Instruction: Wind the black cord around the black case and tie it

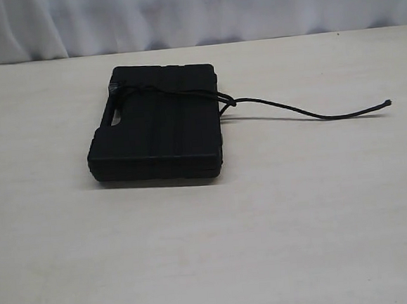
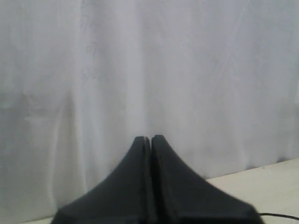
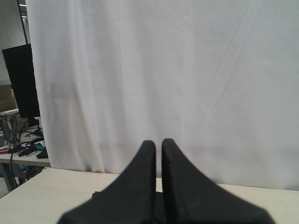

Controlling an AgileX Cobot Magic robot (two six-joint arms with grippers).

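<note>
The black case (image 1: 156,131) lies flat on the table, left of the middle in the exterior view. The black cord (image 1: 306,112) crosses the case's far end and bunches in a small knot (image 1: 229,101) at its right edge. From the knot a loose tail runs right along the table to a frayed tip (image 1: 388,101). Neither gripper shows in the exterior view. In the left wrist view my left gripper (image 2: 150,138) is shut and empty, facing the white curtain. My right gripper (image 3: 158,142) is shut with a hairline gap, holding nothing; a dark sliver of the case (image 3: 159,207) shows behind it.
The pale table (image 1: 300,215) stretches wide around the case. A white curtain (image 1: 192,12) hangs behind its far edge. Beyond the curtain's side the right wrist view shows a dark monitor (image 3: 21,79) and a cluttered desk (image 3: 23,148). A thin black line (image 2: 280,215) lies on the table in the left wrist view.
</note>
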